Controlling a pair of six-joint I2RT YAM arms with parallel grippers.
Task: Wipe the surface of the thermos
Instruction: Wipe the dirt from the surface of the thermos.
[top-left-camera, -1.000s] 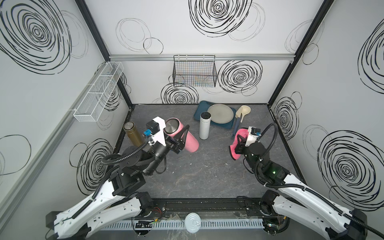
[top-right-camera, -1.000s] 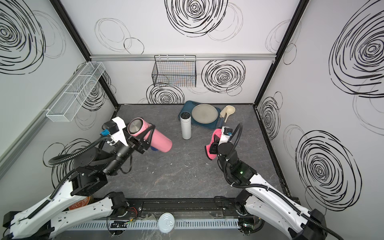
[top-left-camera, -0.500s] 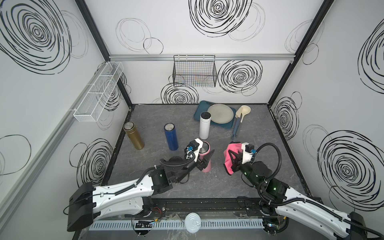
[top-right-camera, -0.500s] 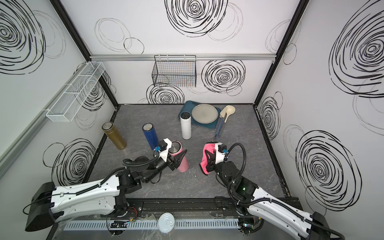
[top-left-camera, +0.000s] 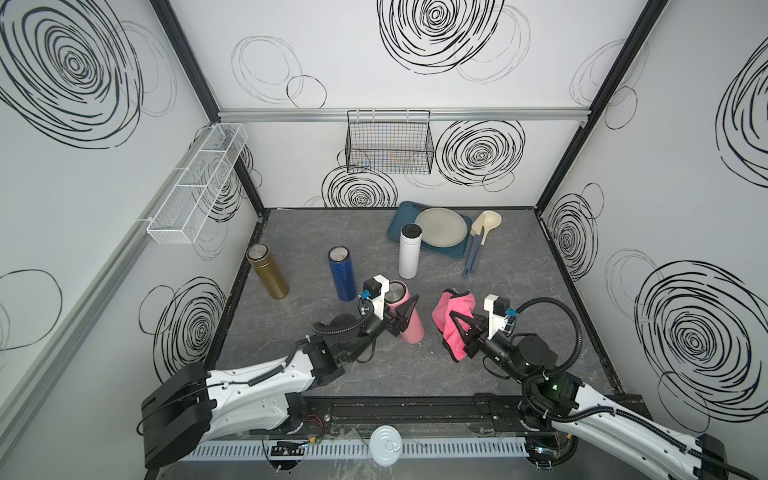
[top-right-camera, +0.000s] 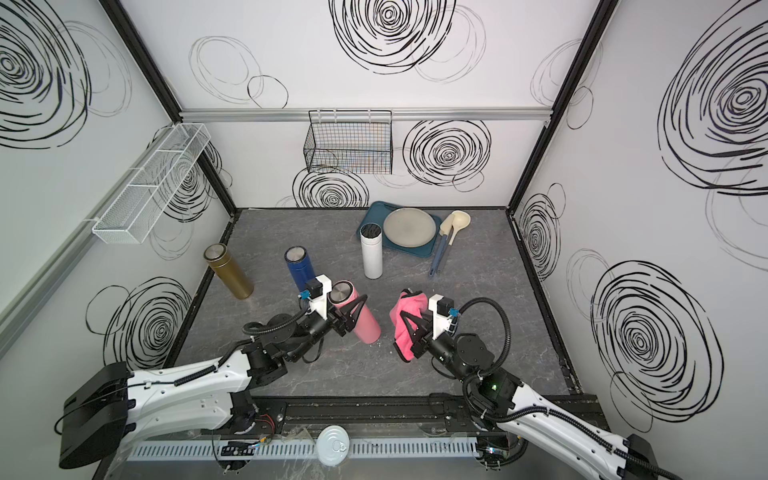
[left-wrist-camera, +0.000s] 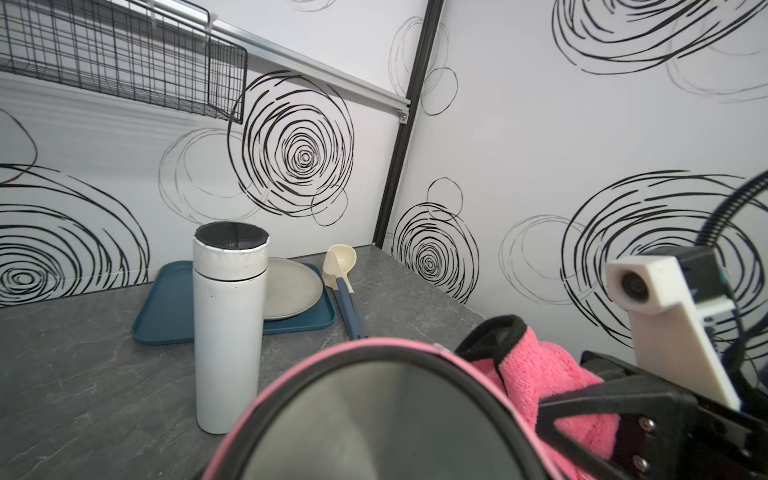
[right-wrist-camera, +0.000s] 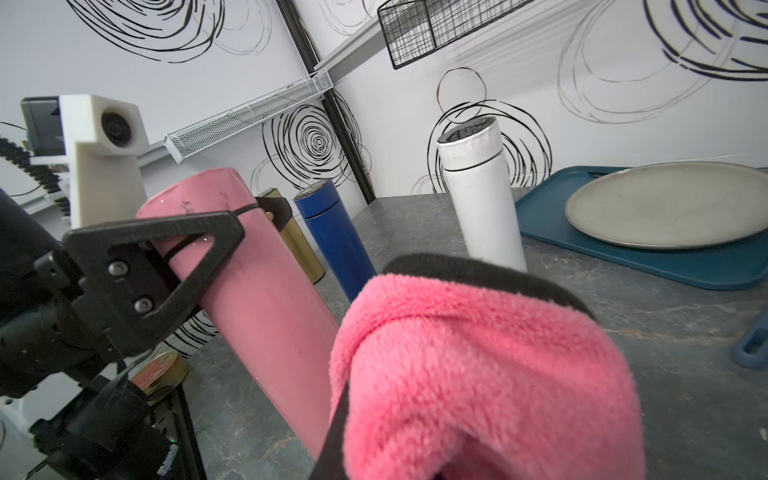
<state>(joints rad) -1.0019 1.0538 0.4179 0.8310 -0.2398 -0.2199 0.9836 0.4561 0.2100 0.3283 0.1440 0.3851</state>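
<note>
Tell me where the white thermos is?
In a top view the white thermos stands upright toward the back, right of the blue thermos, at the blue tray's near corner.

Smooth glossy pink thermos; fluffy pink cloth; matt stone-look tabletop.

The plate sits on the tray at the back. The cloth is right of the front thermos.

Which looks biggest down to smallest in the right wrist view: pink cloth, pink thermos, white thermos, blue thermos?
1. pink cloth, but it is nearest the camera, so its real size is unsure
2. pink thermos
3. white thermos
4. blue thermos
</note>
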